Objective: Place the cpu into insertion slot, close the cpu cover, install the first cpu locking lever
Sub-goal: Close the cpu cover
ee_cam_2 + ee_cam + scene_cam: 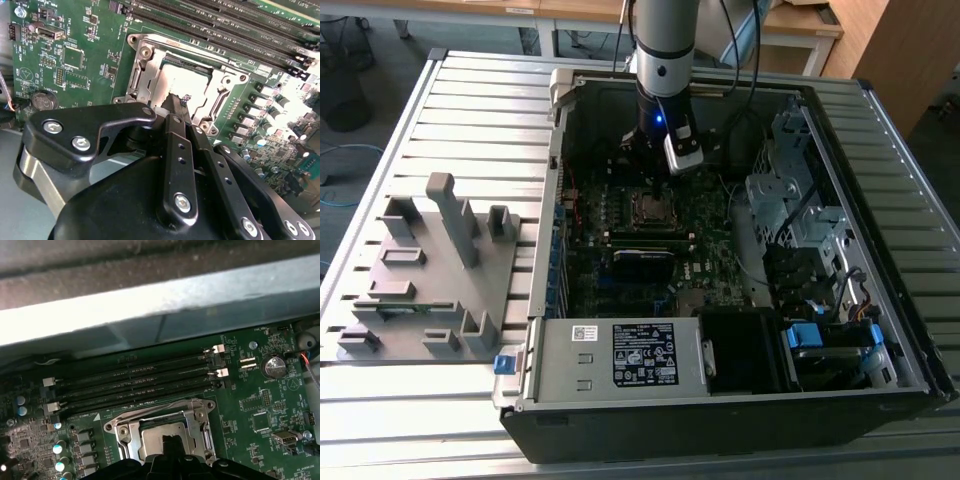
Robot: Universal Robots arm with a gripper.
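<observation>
Inside the open computer case, the arm reaches down over the motherboard. The insertion slot lies just below the wrist in the exterior view. In both wrist views the cpu sits flat in the slot, its pale silver-grey top showing through the window of the cpu cover, which lies down over it. My gripper hangs directly above the chip with its black fingers drawn together at the tip and nothing between them. A thin wire lever runs along one side of the slot; I cannot tell whether it is latched.
Long black memory slots run beside the socket, with the case wall just beyond. A power supply and a drive cage crowd the case. A grey fixture plate lies on the table at the exterior view's left.
</observation>
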